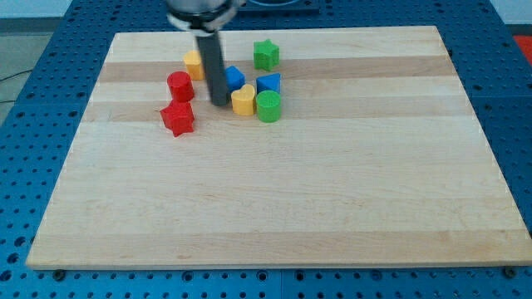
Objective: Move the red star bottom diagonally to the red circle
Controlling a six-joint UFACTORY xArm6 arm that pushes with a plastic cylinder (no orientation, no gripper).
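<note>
Board (274,191): pale wood, visible plank seams and grain, smooth matt finish. Blocks look like painted wood or plastic, can't tell which; slight satin sheen on red circle (179,85), red star (177,118), green cylinder (268,106). Rod ending in my tip (219,104): dark, matt, material unclear. Surrounding blue table (41,100): perforated, looks like painted metal.

You have a pale wooden tabletop (274,208) lying on a blue perforated base (33,166). Near the view's top, a green star (266,55) sits apart from the rest. Below it, a blue block (269,83) touches a green cylinder (268,106), which stands just beside a yellow block (243,100). Another blue block (235,77) and a yellow block (194,64) show only partly, so you cannot tell their shapes.
</note>
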